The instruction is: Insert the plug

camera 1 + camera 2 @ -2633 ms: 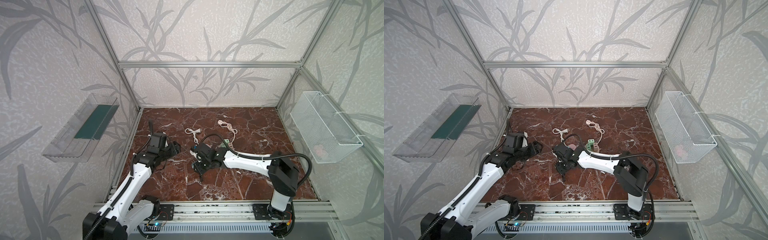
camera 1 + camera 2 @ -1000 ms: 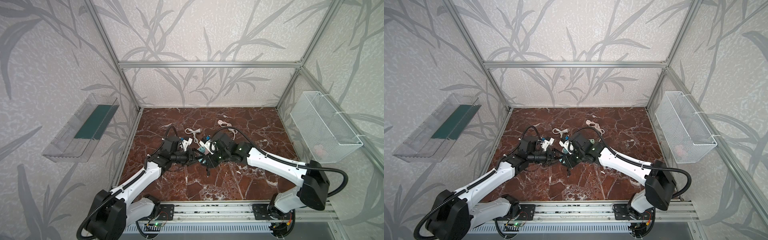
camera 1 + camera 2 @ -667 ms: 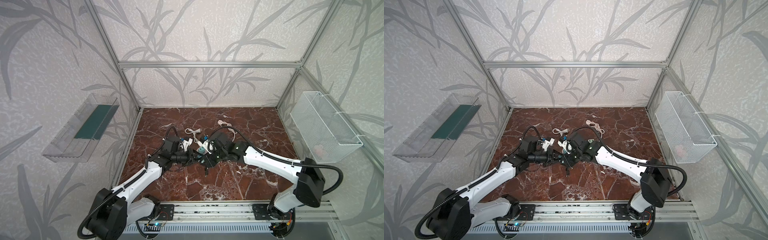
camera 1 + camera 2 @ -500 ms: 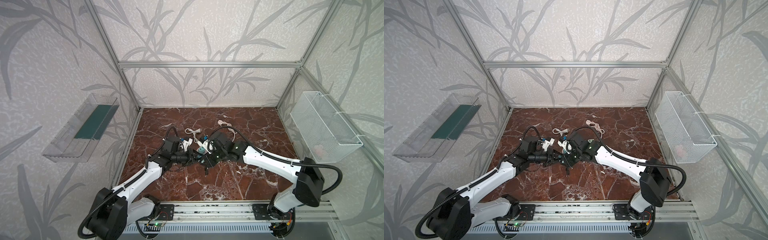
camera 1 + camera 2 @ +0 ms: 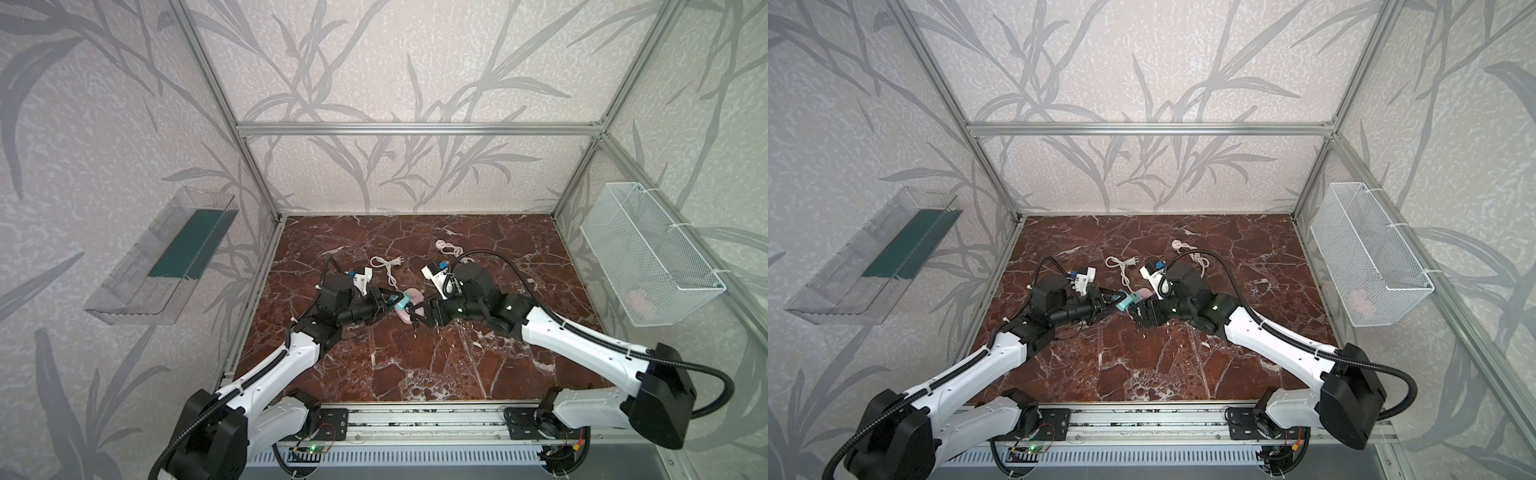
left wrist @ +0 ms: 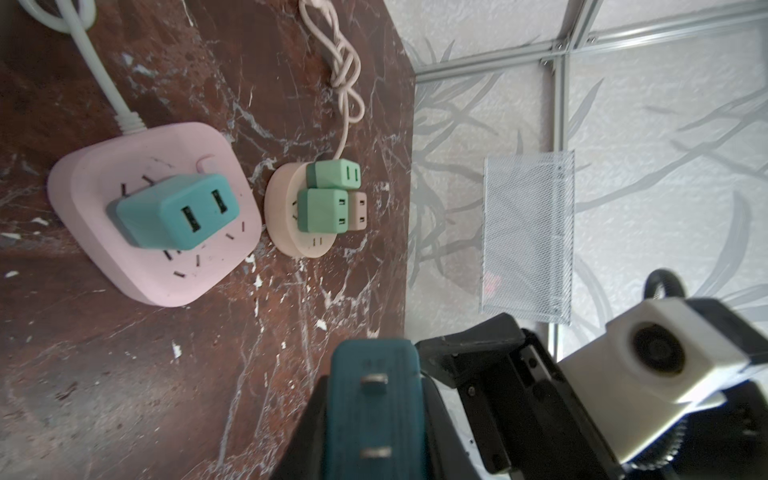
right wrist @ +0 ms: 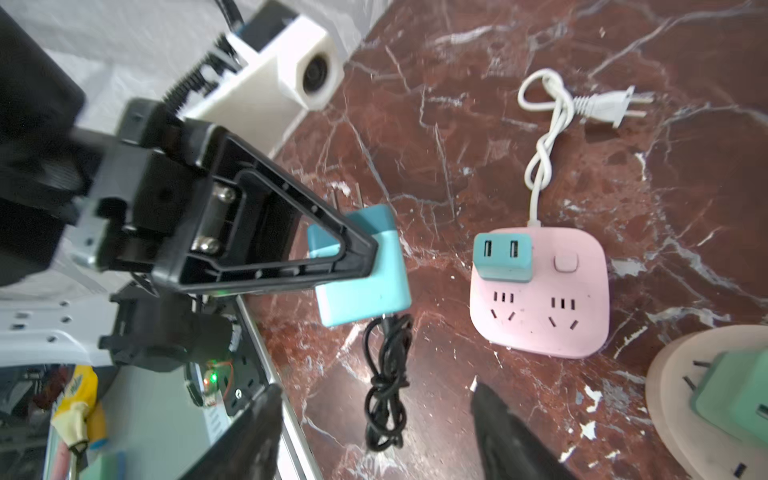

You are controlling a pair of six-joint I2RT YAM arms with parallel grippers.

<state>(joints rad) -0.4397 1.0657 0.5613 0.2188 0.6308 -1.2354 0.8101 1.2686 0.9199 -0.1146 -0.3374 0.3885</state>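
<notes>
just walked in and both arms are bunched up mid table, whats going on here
The left gripper is shut on a teal plug, holding it above the marble table with its prongs bare. The right gripper is open close beside it and holds nothing. The pink power strip lies on the table close by, with another teal adapter already seated in it and its other sockets free. The held plug is not yet inserted.
</notes>
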